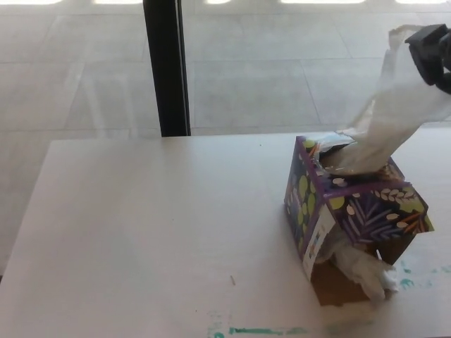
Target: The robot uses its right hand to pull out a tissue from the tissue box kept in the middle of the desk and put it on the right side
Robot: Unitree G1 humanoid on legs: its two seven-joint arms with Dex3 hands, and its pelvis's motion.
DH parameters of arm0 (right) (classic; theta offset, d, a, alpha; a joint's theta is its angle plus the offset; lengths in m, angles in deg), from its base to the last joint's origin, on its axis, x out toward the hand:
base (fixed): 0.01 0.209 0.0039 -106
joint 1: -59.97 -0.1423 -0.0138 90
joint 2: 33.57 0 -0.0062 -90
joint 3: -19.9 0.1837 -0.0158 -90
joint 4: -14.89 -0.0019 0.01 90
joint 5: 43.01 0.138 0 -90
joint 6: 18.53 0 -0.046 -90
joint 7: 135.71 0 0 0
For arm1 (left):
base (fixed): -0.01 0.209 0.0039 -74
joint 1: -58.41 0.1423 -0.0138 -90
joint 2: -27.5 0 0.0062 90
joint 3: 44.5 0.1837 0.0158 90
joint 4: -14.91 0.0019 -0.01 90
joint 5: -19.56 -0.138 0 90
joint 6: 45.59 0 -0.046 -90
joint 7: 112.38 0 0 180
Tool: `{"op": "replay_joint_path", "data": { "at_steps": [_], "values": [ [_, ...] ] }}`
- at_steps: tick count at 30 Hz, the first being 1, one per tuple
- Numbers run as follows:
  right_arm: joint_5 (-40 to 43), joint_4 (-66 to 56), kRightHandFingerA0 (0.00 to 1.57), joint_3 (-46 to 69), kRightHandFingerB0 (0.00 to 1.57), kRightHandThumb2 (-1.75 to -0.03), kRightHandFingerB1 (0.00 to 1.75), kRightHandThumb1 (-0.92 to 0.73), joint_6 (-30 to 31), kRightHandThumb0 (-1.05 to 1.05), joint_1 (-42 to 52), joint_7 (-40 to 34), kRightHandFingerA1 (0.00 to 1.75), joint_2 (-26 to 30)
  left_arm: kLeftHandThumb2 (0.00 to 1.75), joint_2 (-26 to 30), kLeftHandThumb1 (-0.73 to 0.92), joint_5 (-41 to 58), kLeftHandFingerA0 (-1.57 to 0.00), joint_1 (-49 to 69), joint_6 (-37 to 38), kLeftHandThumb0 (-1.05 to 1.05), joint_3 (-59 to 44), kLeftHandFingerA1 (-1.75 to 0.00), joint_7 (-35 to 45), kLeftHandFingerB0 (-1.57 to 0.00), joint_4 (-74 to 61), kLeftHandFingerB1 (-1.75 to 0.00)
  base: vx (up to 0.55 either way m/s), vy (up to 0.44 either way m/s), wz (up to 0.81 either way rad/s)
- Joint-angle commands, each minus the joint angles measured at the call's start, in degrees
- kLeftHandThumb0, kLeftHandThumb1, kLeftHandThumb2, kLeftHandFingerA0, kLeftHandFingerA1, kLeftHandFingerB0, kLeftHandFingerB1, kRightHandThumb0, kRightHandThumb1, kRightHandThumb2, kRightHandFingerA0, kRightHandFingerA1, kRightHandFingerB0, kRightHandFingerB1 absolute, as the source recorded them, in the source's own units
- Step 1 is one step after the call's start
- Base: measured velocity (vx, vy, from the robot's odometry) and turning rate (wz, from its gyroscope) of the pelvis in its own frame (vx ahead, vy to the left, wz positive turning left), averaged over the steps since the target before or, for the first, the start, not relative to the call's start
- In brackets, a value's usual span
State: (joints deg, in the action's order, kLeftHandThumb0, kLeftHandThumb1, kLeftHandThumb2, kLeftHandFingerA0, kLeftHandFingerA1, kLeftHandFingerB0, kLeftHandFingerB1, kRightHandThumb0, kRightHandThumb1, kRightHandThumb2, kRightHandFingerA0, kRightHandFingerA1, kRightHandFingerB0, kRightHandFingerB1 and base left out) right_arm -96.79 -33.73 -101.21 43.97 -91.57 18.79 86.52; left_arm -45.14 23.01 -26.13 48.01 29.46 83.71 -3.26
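A purple tissue box [345, 211] with leaf patterns stands on the white desk [155, 232], right of its middle. Its near side is torn open, and crumpled tissue [363, 266] spills out there. A white tissue [394, 113] stretches up and to the right from the box's top slot. My right hand [433, 53] shows only partly at the upper right edge, shut on the top of that tissue. The tissue's lower end is still in the slot. My left hand is out of sight.
A black vertical post [165, 67] stands behind the desk's far edge, with tiled floor [268, 77] beyond. Green marks [264, 329] run along the desk's near edge. The desk's left half is bare white surface.
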Motion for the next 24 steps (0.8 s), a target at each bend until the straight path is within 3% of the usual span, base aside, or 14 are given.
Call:
{"op": "replay_joint_path", "data": {
  "at_steps": [1,2,4,7,10,11,12,13,14,16,18,21,22,24],
  "values": [
    [-5.3,2.8,1.00,-0.1,0.86,-1.04,1.54,-0.26,-1.9,-0.31,-3.3,-8.9,1.75,2.6,1.13,1.3,0.76,-0.3,-0.57,1.5,0.6,-0.73,0.1,-0.67,-0.7,-0.43,0.5,-0.58,0.00,0.000,0.00],
    [-5.8,2.9,1.01,-0.2,0.87,-1.00,1.50,-0.28,-1.4,-0.31,-3.6,-9.1,1.75,2.7,0.76,1.2,0.92,-0.4,-0.59,1.6,0.7,-0.78,0.2,-0.58,-0.8,-0.46,0.5,-0.47,0.00,0.000,0.00],
    [-6.0,3.6,1.00,-0.1,0.87,-1.02,1.50,-0.28,-1.5,-0.28,-4.2,-9.9,1.75,2.6,0.72,1.1,0.92,0.0,-0.58,1.8,0.9,-0.76,0.0,-0.60,-0.4,-0.46,0.1,-0.48,0.00,0.000,0.00],
    [-6.7,3.5,0.98,0.0,0.87,-0.96,1.40,-0.34,-0.5,-0.28,-4.9,-8.9,1.75,3.3,1.13,1.1,0.75,-0.1,-0.56,1.9,1.2,-0.74,0.0,-0.67,-0.4,-0.43,0.2,-0.58,0.00,0.000,0.00],
    [-6.8,3.5,0.96,0.6,0.85,-0.96,1.42,-0.34,-0.9,-0.27,-5.6,-8.1,1.75,4.6,1.12,1.1,0.75,-0.1,-0.58,1.8,1.0,-0.73,0.0,-0.68,-0.7,-0.44,0.3,-0.59,0.00,0.000,0.00],
    [-6.7,4.1,0.95,0.8,0.84,-0.94,1.47,-0.34,-1.2,-0.28,-5.9,-9.1,1.75,4.9,0.77,1.2,0.92,-0.7,-0.61,1.9,1.1,-0.79,0.6,-0.62,-0.8,-0.45,0.1,-0.47,0.00,0.000,0.00],
    [-7.6,4.7,0.95,1.0,0.83,-0.89,1.52,-0.34,-0.2,-0.28,-6.4,-10.9,1.75,5.4,1.13,1.5,0.75,-0.5,-0.59,2.4,1.3,-0.74,0.3,-0.69,-0.8,-0.44,0.3,-0.58,0.00,0.000,0.00],
    [-6.9,5.4,0.95,1.4,0.82,-0.94,1.55,-0.32,-1.2,-0.26,-6.9,-10.4,1.75,6.0,1.13,1.5,0.75,-0.5,-0.59,2.4,1.4,-0.75,0.4,-0.69,-0.6,-0.43,0.2,-0.58,0.00,0.000,0.00],
    [-7.2,5.5,1.16,1.5,0.79,-0.96,1.42,-0.31,-0.3,-0.30,-7.2,-9.5,1.72,6.5,0.75,1.5,0.92,-0.3,-0.61,2.4,1.1,-0.78,0.2,-0.62,-0.5,-0.45,0.3,-0.48,0.00,0.000,0.00],
    [-5.9,6.1,0.93,2.4,0.83,-0.89,1.44,-0.36,-0.9,-0.26,-7.9,-7.3,1.75,7.3,0.75,1.5,0.92,-0.7,-0.62,2.7,1.3,-0.77,0.6,-0.60,-1.0,-0.46,0.4,-0.47,0.00,0.000,0.00],
    [-6.1,7.2,0.93,2.4,0.83,-0.90,1.47,-0.36,-1.2,-0.25,-8.6,-7.4,1.75,7.9,0.75,1.4,0.92,-0.5,-0.60,2.9,1.4,-0.77,0.5,-0.59,-0.9,-0.46,0.5,-0.48,0.00,0.000,0.00],
    [-6.6,8.7,0.93,2.6,0.82,-0.89,1.52,-0.31,-1.2,-0.23,-9.7,-7.5,1.75,9.7,1.13,1.3,0.75,0.0,-0.56,3.2,1.1,-0.75,0.1,-0.67,-0.7,-0.43,0.7,-0.58,0.00,0.000,0.00],
    [-7.0,9.6,0.95,2.7,0.84,-0.93,1.50,-0.29,-1.1,-0.24,-10.1,-8.2,1.75,10.9,0.76,1.2,0.92,0.1,-0.58,3.4,1.0,-0.78,0.1,-0.60,-0.5,-0.44,0.8,-0.47,0.00,0.000,0.00],
    [-7.5,10.9,0.96,2.6,0.86,-0.93,1.45,-0.30,-0.6,-0.25,-10.6,-8.9,1.75,11.8,0.75,1.1,0.92,-0.1,-0.61,3.6,1.0,-0.76,0.2,-0.62,-0.7,-0.47,0.8,-0.48,0.00,0.000,0.00]
  ]
}}
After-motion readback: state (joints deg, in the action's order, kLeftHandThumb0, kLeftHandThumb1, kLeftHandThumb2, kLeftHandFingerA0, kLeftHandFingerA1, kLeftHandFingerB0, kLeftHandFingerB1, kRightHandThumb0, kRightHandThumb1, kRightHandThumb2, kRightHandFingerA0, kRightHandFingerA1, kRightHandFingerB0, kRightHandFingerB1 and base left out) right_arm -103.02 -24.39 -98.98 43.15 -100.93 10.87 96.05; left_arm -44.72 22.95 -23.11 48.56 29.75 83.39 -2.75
